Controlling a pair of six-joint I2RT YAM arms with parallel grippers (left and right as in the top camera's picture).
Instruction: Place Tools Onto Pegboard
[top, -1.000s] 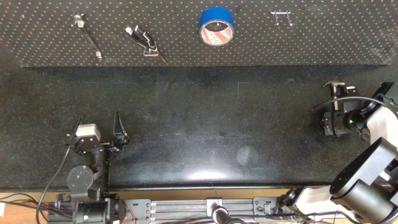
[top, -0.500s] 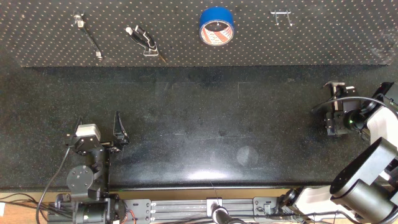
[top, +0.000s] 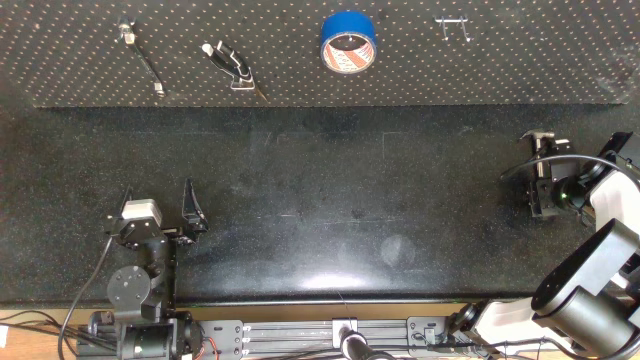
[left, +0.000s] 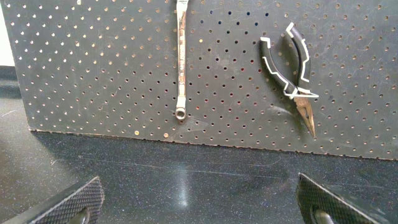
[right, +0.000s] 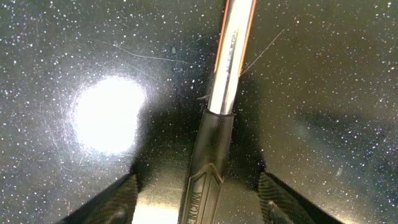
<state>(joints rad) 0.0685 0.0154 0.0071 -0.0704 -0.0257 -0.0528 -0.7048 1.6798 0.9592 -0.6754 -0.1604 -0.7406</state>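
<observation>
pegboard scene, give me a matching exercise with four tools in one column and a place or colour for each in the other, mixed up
Things:
1 wrench
2 pliers
3 tape roll
4 hammer

Descriptions:
a blue, hangs on the pegboard
b lies on the table, far right
c hangs farthest left on the pegboard
d black handles, hangs between wrench and tape roll

Pairs: 1-c, 2-d, 3-a, 4-b

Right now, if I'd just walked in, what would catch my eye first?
The blue tape roll hanging on the middle of the pegboard stands out first, with a wrench and pliers hung to its left. Near the right edge of the black worktop, the right arm's fingers straddle a hammer lying flat.
</observation>
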